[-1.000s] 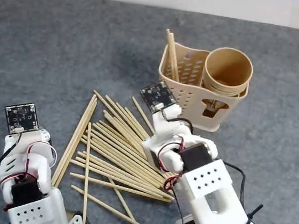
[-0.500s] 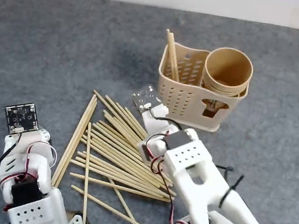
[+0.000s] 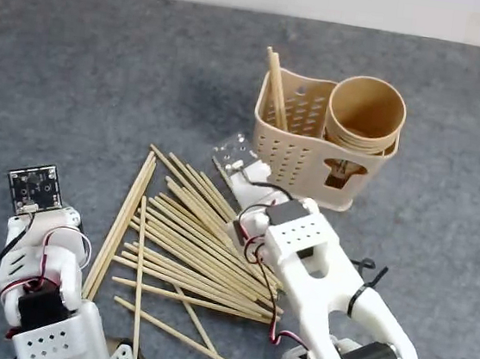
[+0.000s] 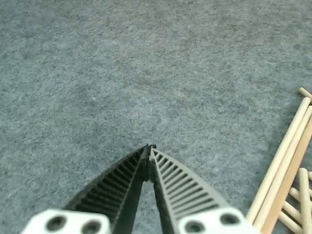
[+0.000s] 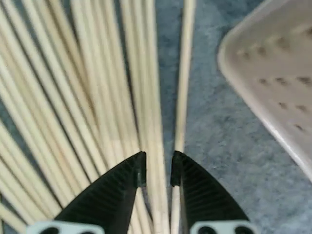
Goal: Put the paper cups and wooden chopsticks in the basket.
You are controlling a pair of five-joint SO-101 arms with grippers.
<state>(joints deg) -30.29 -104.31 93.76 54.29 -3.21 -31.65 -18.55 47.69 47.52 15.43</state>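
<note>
Many loose chopsticks [image 3: 181,242]: they lie fanned and crossed on the grey table [image 3: 79,66], in the middle, near and left of the basket.
Basket [image 3: 311,166]: it stands upright at the far right, with two chopsticks [image 3: 276,88] already leaning in its left compartment.
Paper cups [image 3: 366,116]: they sit nested as one stack in the basket's right compartment, so by my reckoning only the sticks remain.
Right hand [image 5: 157,168]: it hangs low over the end of the pile next to the basket, its jaws a narrow gap apart and holding nothing, with sticks lying under the gap.
Left hand [image 4: 148,148]: its jaws are pressed together and hold nothing, over bare table at the near left, with a few sticks off to its right.
Handling: the sticks look light, stiff, thin and smooth, so they are likely to roll or swivel in a loose pinch.
Where to take hold: I'd pinch across the shaft near the middle, so the stick stays level when lifted.
Best candidate: the single stick [image 5: 184,73] lying slightly apart on the basket side has room around it for both jaws.
Risk: closing on the tight bundle may catch several sticks or flick neighbours away.
</note>
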